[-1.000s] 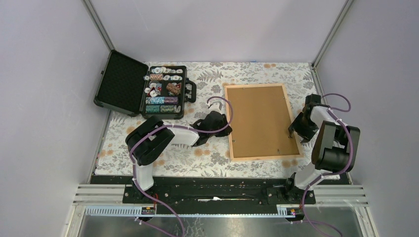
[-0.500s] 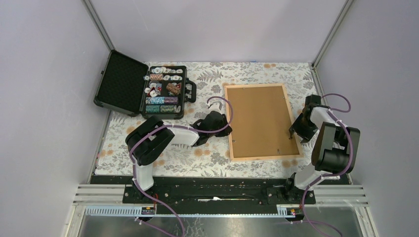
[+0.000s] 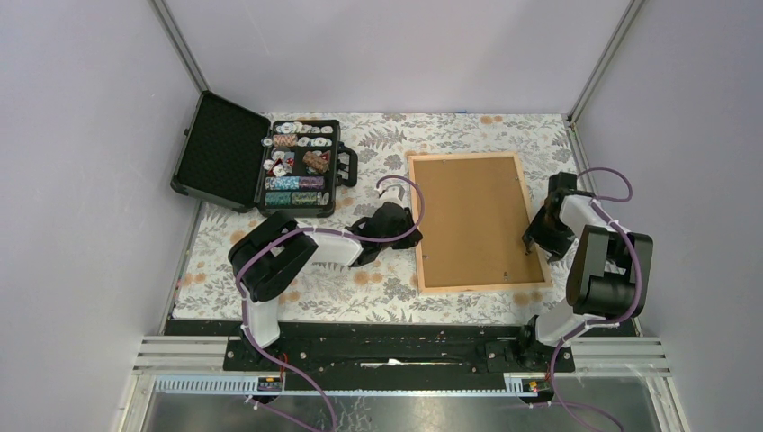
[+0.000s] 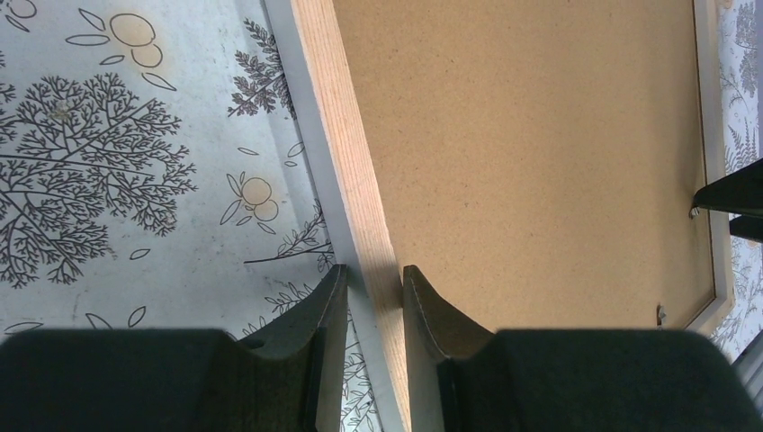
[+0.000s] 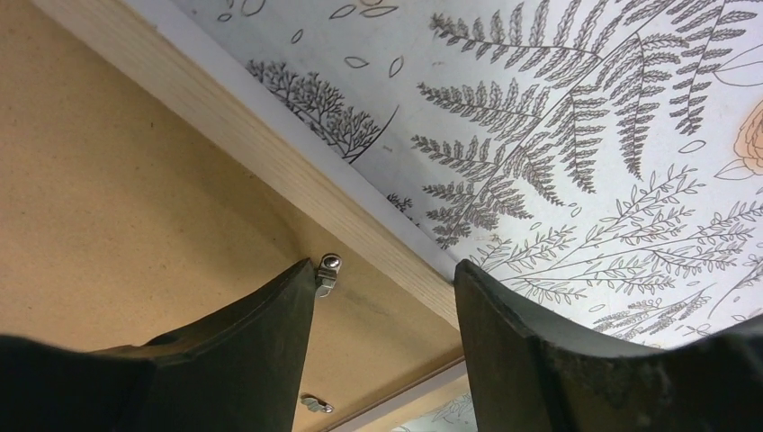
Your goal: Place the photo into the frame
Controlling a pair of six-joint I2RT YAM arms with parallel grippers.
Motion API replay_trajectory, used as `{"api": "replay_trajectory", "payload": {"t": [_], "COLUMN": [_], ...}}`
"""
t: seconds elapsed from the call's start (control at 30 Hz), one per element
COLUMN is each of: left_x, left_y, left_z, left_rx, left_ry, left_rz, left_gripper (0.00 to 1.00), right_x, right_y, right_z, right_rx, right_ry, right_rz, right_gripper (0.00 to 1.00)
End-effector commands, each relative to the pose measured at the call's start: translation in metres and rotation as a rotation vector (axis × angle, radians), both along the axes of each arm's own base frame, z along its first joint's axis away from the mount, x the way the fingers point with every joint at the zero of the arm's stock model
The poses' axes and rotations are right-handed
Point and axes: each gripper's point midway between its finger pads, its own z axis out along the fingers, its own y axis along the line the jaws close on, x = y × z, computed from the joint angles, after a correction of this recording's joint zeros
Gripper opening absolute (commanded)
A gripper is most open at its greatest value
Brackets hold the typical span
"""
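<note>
The thin light-wood rectangular frame (image 3: 463, 157) shows its brown backing board (image 3: 472, 220); left tool (image 4: 373, 270) pinches its rail, right tool (image 5: 385, 268) gapes wide.

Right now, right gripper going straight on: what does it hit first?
Likely the frame: its edge lies between the right gripper fingers, a metal clip beside one. Depth unclear.

We see a table (image 3: 378, 290) under a white cloth printed with grey ferns and orange flowers. Behind the table rises a plain lavender back wall (image 3: 387, 54). A left wall (image 3: 81, 198) and a right wall (image 3: 706, 135) of the same colour flank the table. Slanting aluminium posts (image 3: 180, 45) stand at the table's far corners. Along the table's near edge run a black plate (image 3: 396, 342) and ribbed aluminium rails (image 3: 180, 355). Light falls softly and evenly on the table.
</note>
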Motion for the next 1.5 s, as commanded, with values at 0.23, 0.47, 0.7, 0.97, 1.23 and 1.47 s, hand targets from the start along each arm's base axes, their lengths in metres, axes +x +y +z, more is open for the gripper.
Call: {"api": "replay_trajectory", "payload": {"t": [0.23, 0.47, 0.7, 0.97, 1.23, 1.47], "left_x": [-0.003, -0.003, -0.003, -0.003, -0.004, -0.003], "left_y": [0.035, 0.034, 0.034, 0.034, 0.033, 0.033], "left_z": [-0.045, -0.046, -0.045, -0.044, -0.045, -0.044], "left_rx": [0.16, 0.159, 0.158, 0.155, 0.153, 0.151], "left_ry": [0.067, 0.068, 0.069, 0.067, 0.069, 0.068], "left_rz": [0.046, 0.045, 0.043, 0.044, 0.041, 0.041], "left_gripper": [0.0, 0.0, 0.0, 0.0, 0.0, 0.0], "right_x": [-0.02, -0.029, -0.018, 0.006, 0.01, 0.007], "right_y": [0.017, 0.015, 0.005, 0.022, 0.011, 0.006], "right_z": [0.004, 0.002, 0.007, 0.029, 0.024, 0.012], "right_rx": [-0.046, -0.064, -0.119, -0.026, -0.075, -0.099], "right_ry": [0.116, 0.141, 0.133, 0.009, 0.047, 0.086], "right_rz": [0.085, 0.088, 0.084, 0.107, 0.113, 0.116], "right_gripper": [0.66, 0.62, 0.58, 0.63, 0.67, 0.68]}}
